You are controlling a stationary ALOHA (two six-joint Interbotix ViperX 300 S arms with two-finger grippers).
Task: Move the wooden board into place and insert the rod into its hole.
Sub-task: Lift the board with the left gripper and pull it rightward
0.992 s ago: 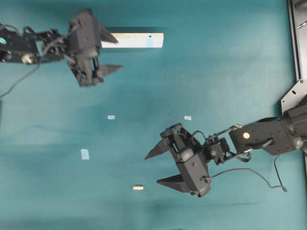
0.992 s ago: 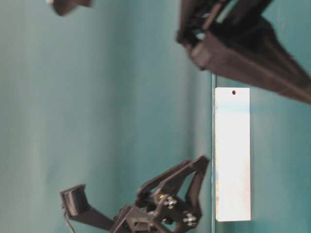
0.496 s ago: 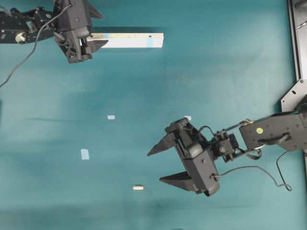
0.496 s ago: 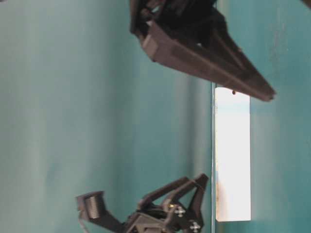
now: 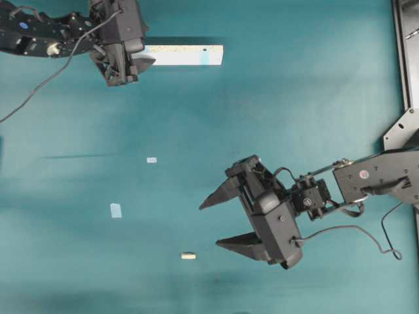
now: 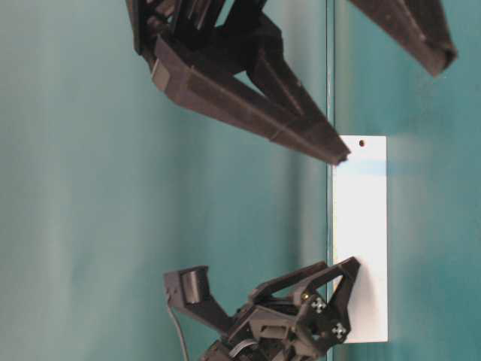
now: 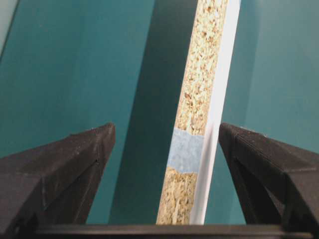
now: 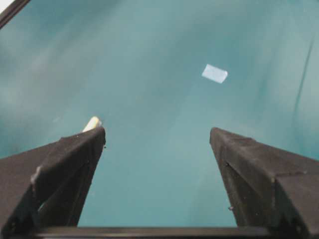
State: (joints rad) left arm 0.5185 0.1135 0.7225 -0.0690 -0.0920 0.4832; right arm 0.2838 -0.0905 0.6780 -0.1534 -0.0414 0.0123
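The wooden board (image 5: pixel 183 55) lies along the far edge of the teal table, with its hole (image 5: pixel 205 48) near the right end. My left gripper (image 5: pixel 139 53) is open and straddles the board's left end. In the left wrist view the speckled edge of the board (image 7: pixel 200 84) and its blue tape patch (image 7: pixel 185 149) run between the fingers without touching them. The rod (image 5: pixel 188 256) lies flat near the front. My right gripper (image 5: pixel 209 226) is open and empty, just right of it. In the right wrist view the rod (image 8: pixel 92 123) peeks out beyond the left fingertip.
Two pale-blue tape squares (image 5: pixel 152 159) (image 5: pixel 116 210) lie on the cloth left of centre. A metal frame (image 5: pixel 407 52) and a bracket (image 5: pixel 400 129) line the right edge. A cable (image 5: pixel 366 237) trails from the right arm.
The left gripper has come down from in front of the board and moved toward the far edge, so its open jaws now straddle the board's left end. The right gripper has risen.
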